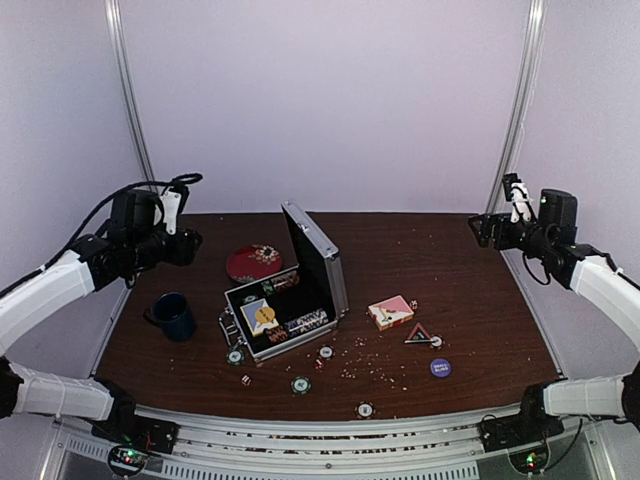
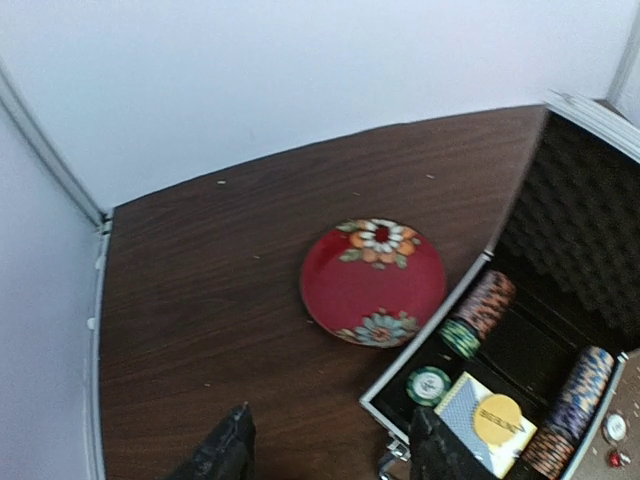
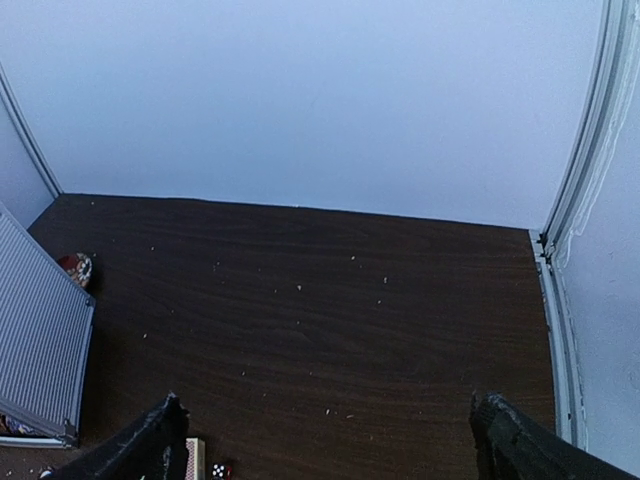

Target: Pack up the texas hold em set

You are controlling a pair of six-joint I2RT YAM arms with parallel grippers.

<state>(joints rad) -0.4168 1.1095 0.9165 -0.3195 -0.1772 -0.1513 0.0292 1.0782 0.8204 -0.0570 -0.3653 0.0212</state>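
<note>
Nearest you runs the metal rail (image 1: 320, 432) carrying both arms. Beyond it, the dark wood table (image 1: 480, 270) is flecked with pale crumbs and boxed in by plain pale walls, with metal posts at the far corners. Your case (image 1: 285, 310) sits left of centre, its lid (image 1: 318, 255) upright and chip stacks inside. Loose chips (image 1: 301, 384), dice (image 1: 245, 380), the pink box (image 1: 390, 312) and the blue disc (image 1: 440, 367) lie near and right of it. Your left gripper (image 2: 330, 452) hangs at far left, jaws partly apart and empty. The case lies right of them and the plate (image 2: 374, 282) ahead. Your right gripper (image 3: 330, 450) hangs at far right, jaws wide and empty, the case well to its left.
</note>
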